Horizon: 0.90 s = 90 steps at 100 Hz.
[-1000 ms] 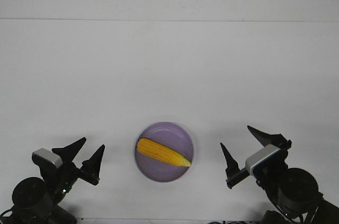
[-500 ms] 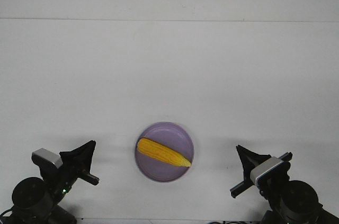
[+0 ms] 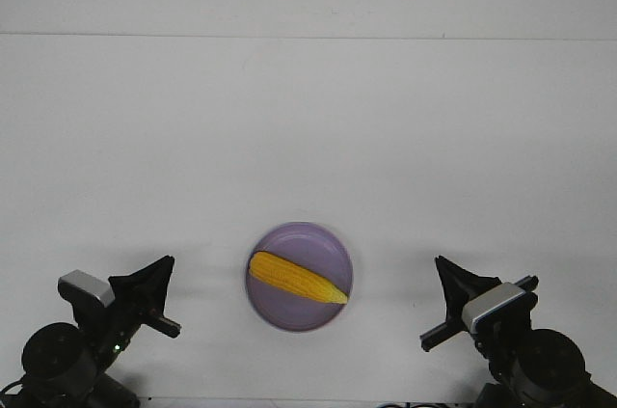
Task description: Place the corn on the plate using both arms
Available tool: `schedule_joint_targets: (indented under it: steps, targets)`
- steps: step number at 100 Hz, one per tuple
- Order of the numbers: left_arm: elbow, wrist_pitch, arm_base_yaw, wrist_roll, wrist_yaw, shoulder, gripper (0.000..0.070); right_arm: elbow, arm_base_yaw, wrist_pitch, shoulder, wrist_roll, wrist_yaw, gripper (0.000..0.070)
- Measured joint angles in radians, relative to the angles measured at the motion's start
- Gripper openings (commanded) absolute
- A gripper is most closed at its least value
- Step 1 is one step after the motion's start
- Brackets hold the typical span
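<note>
Corn cob lies inside the lavender plate, long axis slanting, tip twd the right gripper. Plate sits between both grippers, well apart from each. Left gripper and right: fingers pinched together, holding nothing. Placement looks done.

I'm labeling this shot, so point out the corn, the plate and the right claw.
corn (image 3: pixel 297 278), front view, middle of the cob.
plate (image 3: pixel 301 231), front view, bare far rim.
right claw (image 3: pixel 445 273), front view, between its fingertips.
</note>
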Motion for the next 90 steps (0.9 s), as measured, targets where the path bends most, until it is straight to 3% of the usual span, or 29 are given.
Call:
schedule_joint_targets:
  steps: [16, 34, 55, 90]
  targets:
    - [-0.036, 0.049, 0.090, 0.168, -0.016, -0.030, 0.0016, 0.000, 0.000, 0.024, 0.000, 0.001, 0.000, 0.0014]
    - [-0.270, 0.264, 0.291, 0.290, -0.017, -0.137, 0.0016, 0.000, 0.000, 0.030, 0.000, 0.001, 0.000, 0.0014]
    - [-0.507, 0.396, 0.429, 0.318, -0.019, -0.210, 0.0016, 0.000, 0.000, 0.058, 0.000, 0.001, 0.000, 0.0014]
    - [-0.507, 0.383, 0.434, 0.321, -0.019, -0.212, 0.0016, 0.000, 0.000, 0.058, 0.000, 0.001, 0.000, 0.0014]
